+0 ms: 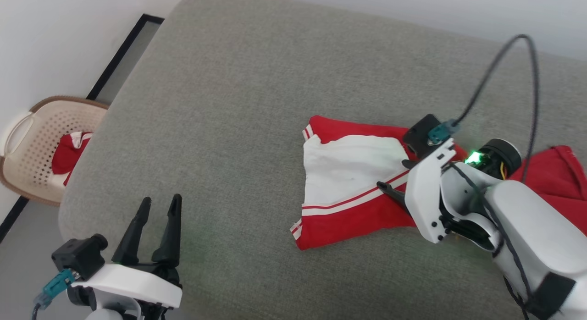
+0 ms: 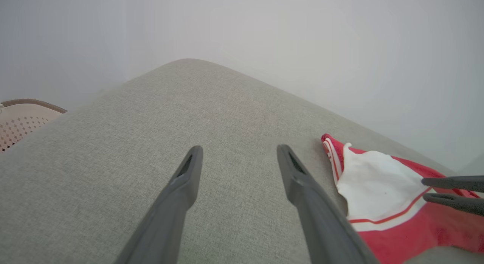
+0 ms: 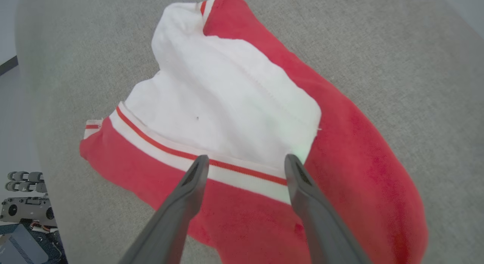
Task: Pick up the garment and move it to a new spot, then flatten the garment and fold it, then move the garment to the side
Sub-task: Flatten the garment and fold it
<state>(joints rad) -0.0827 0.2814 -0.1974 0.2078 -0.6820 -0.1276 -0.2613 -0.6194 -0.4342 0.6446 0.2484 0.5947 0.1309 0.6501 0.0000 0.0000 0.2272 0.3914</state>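
You are looking down on a broad grey upholstered surface [image 1: 220,104] with rounded corners; plain white walls [image 1: 55,35] stand behind it and to its left; a black strip [image 1: 118,58] runs along the foot of the left wall; a beige perforated basket [image 1: 34,146] with a brown rim sits on the grey floor [image 1: 27,274] beside the surface; the light is soft and even.

light: bright, even, diffuse | shadows: soft, faint | glare: green tint on garment [image 3: 242,105] | edges: bowed, hazy in wrist views
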